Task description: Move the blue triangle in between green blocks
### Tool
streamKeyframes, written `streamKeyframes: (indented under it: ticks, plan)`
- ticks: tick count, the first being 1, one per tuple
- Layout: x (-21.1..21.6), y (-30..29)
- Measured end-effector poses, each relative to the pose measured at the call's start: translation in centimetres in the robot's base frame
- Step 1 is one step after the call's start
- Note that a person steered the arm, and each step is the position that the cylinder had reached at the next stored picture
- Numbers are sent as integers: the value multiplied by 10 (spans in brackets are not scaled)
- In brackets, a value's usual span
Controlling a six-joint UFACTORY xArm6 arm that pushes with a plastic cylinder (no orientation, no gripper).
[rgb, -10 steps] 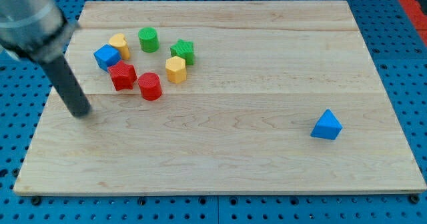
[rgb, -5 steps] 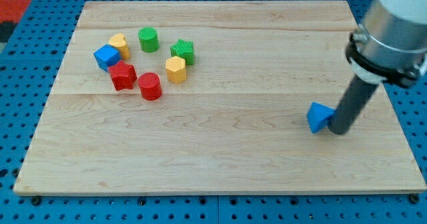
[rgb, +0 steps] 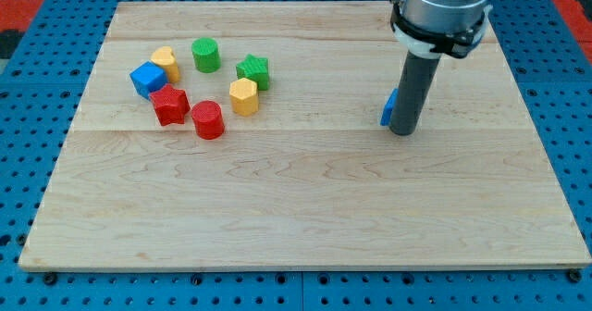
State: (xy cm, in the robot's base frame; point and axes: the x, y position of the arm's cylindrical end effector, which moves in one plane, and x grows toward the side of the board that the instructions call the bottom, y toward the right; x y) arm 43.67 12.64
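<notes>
The blue triangle (rgb: 388, 108) is mostly hidden behind my rod, right of the board's middle; only a thin blue sliver shows on the rod's left side. My tip (rgb: 401, 130) touches the board just right of and below that sliver, against the block. The green cylinder (rgb: 205, 55) and the green star-shaped block (rgb: 252, 71) stand at the upper left, a small gap between them.
Around the green blocks sit a yellow block (rgb: 166, 62), a blue cube (rgb: 147, 79), a red star-shaped block (rgb: 170, 105), a red cylinder (rgb: 208, 119) and a yellow hexagonal block (rgb: 243, 96). The wooden board (rgb: 305, 218) lies on a blue pegboard.
My rod swept from the far left to the right side, reached the blue triangle, and has pushed it up and to the left from the lower right.
</notes>
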Motion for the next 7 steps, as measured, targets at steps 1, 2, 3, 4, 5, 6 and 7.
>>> streamKeyframes:
  ticks: [1, 2, 3, 4, 5, 6, 7]
  plan:
    - [-4, 0]
    - [10, 7]
    - [-10, 10]
    - [-52, 10]
    - [-87, 1]
    - [-112, -27]
    - [-138, -63]
